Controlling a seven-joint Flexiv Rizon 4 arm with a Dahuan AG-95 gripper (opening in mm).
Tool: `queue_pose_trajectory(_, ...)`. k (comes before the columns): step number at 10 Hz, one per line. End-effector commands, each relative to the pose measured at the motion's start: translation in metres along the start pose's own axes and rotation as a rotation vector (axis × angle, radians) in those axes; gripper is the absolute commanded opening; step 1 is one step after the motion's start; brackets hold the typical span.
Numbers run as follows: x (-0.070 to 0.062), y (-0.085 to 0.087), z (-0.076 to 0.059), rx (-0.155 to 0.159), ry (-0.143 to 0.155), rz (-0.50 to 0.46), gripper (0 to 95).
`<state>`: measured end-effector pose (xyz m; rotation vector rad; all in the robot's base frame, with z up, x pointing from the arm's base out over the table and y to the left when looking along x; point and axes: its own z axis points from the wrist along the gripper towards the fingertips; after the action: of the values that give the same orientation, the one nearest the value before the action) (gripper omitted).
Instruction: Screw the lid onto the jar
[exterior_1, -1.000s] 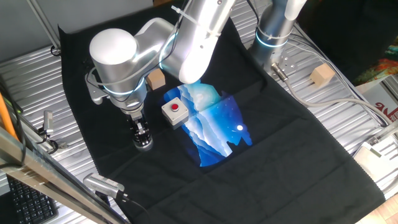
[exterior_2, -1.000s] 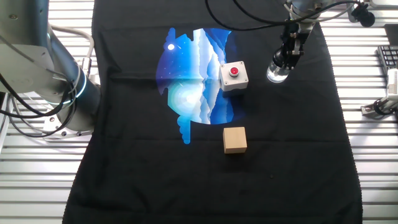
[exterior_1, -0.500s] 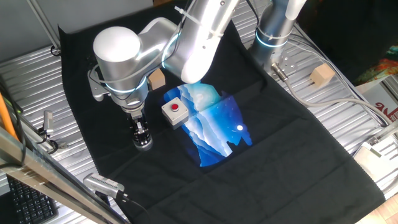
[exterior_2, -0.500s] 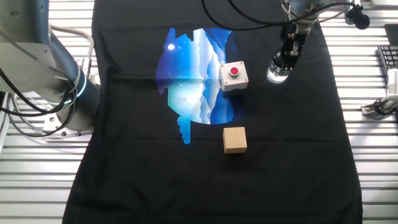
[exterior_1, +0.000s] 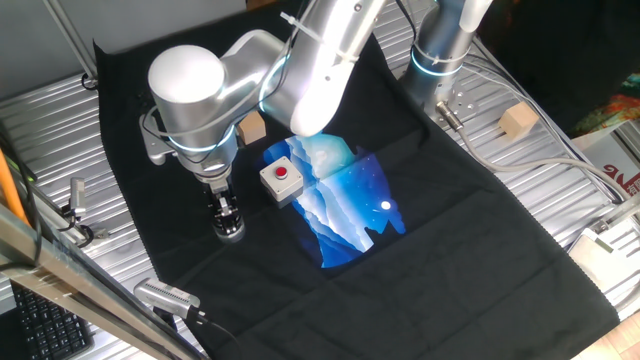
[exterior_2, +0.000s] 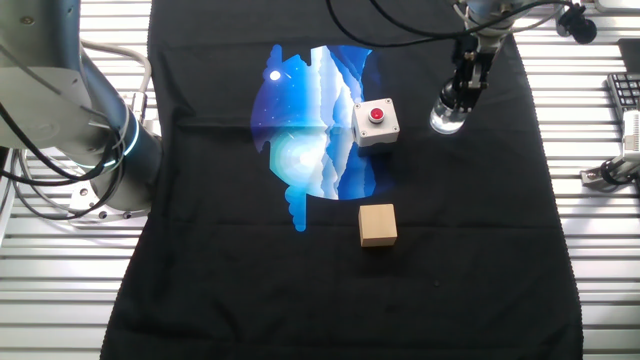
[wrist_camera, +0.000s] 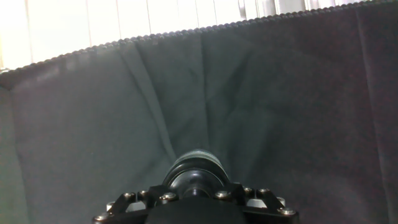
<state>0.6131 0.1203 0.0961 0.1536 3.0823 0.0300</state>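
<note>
The small clear jar (exterior_1: 231, 232) stands upright on the black cloth, left of the red-button box, and shows as a glassy cylinder (exterior_2: 446, 120) in the other fixed view. My gripper (exterior_1: 225, 213) points straight down onto its top, fingers (exterior_2: 463, 88) closed around the cap. In the hand view the round dark lid (wrist_camera: 196, 163) sits just beyond my gripper (wrist_camera: 196, 186), pinched between the jaws. The fingers hide the seam between lid and jar, so how far it is threaded cannot be seen.
A white box with a red button (exterior_1: 281, 179) sits close to the right of the jar. A tan wooden cube (exterior_2: 378, 224) lies on the cloth; another cube (exterior_1: 517, 121) rests off it. A second arm's base (exterior_1: 440, 50) stands behind. The cloth's edge (wrist_camera: 124, 41) runs nearby.
The arm's large joint has hardly moved. The gripper has stayed on top of the jar, which has not moved on the cloth.
</note>
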Motion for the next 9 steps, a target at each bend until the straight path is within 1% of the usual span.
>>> queue_pose_trajectory(1, -0.0009, 0.0007, 0.0006, 0.011, 0.001, -0.003, 0.0)
queue_pose_trajectory(3, -0.0019, 0.0017, 0.0, 0.0, 0.0, -0.001, 0.0)
queue_pose_trajectory(4, -0.0024, 0.0021, -0.0001, 0.009, -0.001, -0.003, 0.0)
queue_pose_trajectory(6, -0.0028, 0.0026, -0.0003, 0.013, 0.002, -0.006, 0.0)
queue_pose_trajectory(7, -0.0031, 0.0027, -0.0004, 0.001, 0.0, -0.003, 0.0)
queue_pose_trajectory(8, -0.0035, 0.0029, -0.0004, 0.003, -0.001, -0.006, 0.0)
queue_pose_trajectory(9, -0.0039, 0.0033, -0.0007, 0.013, -0.001, -0.009, 0.0)
